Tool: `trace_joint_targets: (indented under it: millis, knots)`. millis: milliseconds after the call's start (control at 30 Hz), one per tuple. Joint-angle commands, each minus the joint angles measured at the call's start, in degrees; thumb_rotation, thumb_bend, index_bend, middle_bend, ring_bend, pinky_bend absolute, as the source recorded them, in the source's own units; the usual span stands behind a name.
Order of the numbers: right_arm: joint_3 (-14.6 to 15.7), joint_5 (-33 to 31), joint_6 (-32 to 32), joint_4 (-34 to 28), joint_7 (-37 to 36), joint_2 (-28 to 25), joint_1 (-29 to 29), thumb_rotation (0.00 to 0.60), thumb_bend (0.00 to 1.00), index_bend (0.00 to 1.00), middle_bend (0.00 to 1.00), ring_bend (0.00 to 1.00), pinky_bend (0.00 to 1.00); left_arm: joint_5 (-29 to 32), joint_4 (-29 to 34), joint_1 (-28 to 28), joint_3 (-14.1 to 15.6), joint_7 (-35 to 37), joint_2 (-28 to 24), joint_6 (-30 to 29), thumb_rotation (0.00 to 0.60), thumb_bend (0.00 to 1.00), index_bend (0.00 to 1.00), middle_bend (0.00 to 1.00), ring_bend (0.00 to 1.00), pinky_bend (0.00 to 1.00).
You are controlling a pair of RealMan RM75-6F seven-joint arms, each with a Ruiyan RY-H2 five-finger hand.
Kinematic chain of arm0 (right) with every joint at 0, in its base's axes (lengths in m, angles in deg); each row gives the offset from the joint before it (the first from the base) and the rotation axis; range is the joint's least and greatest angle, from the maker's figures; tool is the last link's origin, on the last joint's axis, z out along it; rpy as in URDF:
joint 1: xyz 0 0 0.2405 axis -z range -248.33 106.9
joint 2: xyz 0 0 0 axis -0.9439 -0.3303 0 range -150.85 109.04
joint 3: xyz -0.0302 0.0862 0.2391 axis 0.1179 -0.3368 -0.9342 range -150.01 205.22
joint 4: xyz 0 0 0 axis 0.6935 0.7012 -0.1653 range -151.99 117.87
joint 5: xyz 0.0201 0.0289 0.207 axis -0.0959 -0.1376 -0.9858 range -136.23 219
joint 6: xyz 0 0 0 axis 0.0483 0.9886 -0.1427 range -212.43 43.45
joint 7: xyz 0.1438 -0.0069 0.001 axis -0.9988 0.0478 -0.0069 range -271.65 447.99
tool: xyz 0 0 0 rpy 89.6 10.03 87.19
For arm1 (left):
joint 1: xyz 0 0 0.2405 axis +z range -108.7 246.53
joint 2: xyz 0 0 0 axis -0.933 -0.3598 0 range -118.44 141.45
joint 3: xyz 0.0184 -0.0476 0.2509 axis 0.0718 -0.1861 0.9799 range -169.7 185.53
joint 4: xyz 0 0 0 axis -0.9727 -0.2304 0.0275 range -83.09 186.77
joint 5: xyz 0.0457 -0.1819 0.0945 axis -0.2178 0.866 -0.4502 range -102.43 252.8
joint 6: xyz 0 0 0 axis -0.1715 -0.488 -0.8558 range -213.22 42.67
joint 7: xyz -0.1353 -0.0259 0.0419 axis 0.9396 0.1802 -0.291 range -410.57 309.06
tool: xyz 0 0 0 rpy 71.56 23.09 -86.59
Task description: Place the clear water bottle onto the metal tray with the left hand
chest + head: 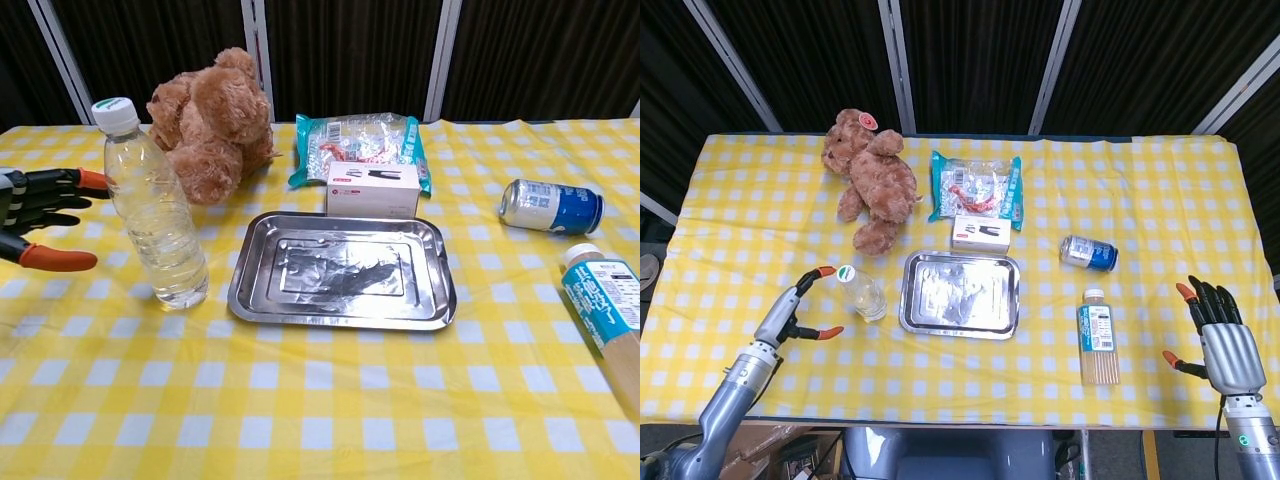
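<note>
My left hand (pixel 40 215) spread wide, empty, beside the upright clear plastic water bottle (pixel 152 205), near the tabletop's front-left, left of the shiny metal tray (pixel 342 305). Looks light, smooth, squashy, so I'd grip mid-body.

Left robot hand (pixel 35 217) cropped by chest view's left edge, drink bottle (pixel 608 310) cut off at right

Your left hand (pixel 792 313) has dark grey fingers capped with orange tips, carried on a slim silver-grey metal forearm (pixel 732 385) with a dark ring at the wrist. Your right hand (pixel 1218 336), at four o'clock in the head view, shows a ribbed silver back plate, black fingers, orange tips, and a grey cylindrical wrist (pixel 1250 440).
</note>
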Motion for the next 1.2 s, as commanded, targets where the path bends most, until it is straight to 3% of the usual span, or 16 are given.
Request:
trace_joint_targets:
  millis: [33, 567, 667, 1000, 1200]
  knots:
    - [0.0, 0.0, -0.1, 0.0, -0.2, -0.1, 0.0, 0.6, 0.05, 0.1, 0.0, 0.0, 0.0, 1.4, -0.7, -0.9, -0.8, -2.5, 2.3, -0.5, 0.6, 0.11, 0.15, 0.08, 0.0, 0.0]
    - [0.0, -0.3, -0.5, 0.1, -1.2, -0.3, -0.1, 0.6, 0.05, 0.1, 0.0, 0.0, 0.0, 8.7, -3.9, -5.9, -4.0, -13.9, 12.2, -0.1, 0.6, 0.17, 0.19, 0.14, 0.0, 0.0]
    - [0.0, -0.4, -0.4, 0.1, -1.3, -0.4, -0.1, 0.6, 0.05, 0.1, 0.0, 0.0, 0.0, 9.3, -4.6, -6.5, -3.8, -15.9, 13.8, -0.4, 0.6, 0.22, 0.23, 0.19, 0.0, 0.0]
    - [0.1, -0.2, -0.4, 0.0, -1.2, -0.4, -0.1, 0.6, 0.05, 0.1, 0.0, 0.0, 0.0, 10.7, -3.6, -5.8, -4.8, -19.5, 15.9, -4.9, 0.6, 0.37, 0.49, 0.48, 0.02, 0.01]
    - [0.1, 0.0, -0.4, -0.1, -1.1, -0.3, -0.1, 0.6, 0.05, 0.1, 0.0, 0.0, 0.0, 11.0, 1.8, -4.9, -6.3, -20.3, 13.4, -7.0, 0.6, 0.39, 0.53, 0.52, 0.03, 0.02]
